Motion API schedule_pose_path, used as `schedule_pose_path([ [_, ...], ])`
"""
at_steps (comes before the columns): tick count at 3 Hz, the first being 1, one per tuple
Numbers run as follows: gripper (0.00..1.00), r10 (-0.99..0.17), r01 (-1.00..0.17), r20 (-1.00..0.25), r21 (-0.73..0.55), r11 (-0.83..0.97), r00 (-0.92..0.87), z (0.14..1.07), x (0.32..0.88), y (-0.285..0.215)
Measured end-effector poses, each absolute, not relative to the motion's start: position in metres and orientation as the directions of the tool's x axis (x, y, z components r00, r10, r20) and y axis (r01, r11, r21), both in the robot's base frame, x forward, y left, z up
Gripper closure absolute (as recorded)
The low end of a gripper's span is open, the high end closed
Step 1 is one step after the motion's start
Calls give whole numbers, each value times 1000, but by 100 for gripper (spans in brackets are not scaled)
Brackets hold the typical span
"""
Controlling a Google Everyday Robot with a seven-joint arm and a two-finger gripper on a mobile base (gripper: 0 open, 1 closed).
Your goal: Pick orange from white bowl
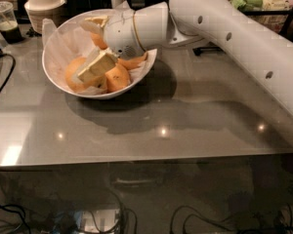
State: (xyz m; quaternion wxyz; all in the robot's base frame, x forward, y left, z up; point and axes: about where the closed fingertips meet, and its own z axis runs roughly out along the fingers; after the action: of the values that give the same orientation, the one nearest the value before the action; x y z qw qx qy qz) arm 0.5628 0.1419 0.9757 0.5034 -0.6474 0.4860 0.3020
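The white bowl (52,70) with crinkled paper lining stands at the back left of the grey table. It holds several oranges: one at the left (72,78), one at the front (120,78), one at the back (98,22). I cannot tell which is the largest. My gripper (95,67) reaches over the bowl from the right. Its cream tip is above the oranges, between the left one and the front one. The white arm (224,28) hides the bowl's right rim.
A cream lidded paper cup (42,2) stands behind the bowl. A clear plastic cup with dark drink (5,22) is at the far left. Black cables (1,82) run along the table's left edge. Green packages (248,2) lie at the back right.
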Motion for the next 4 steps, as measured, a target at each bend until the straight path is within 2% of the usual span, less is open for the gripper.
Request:
schedule_pose_path([
  [4, 16, -313, -947, -909, -313, 75, 276, 948, 573, 126],
])
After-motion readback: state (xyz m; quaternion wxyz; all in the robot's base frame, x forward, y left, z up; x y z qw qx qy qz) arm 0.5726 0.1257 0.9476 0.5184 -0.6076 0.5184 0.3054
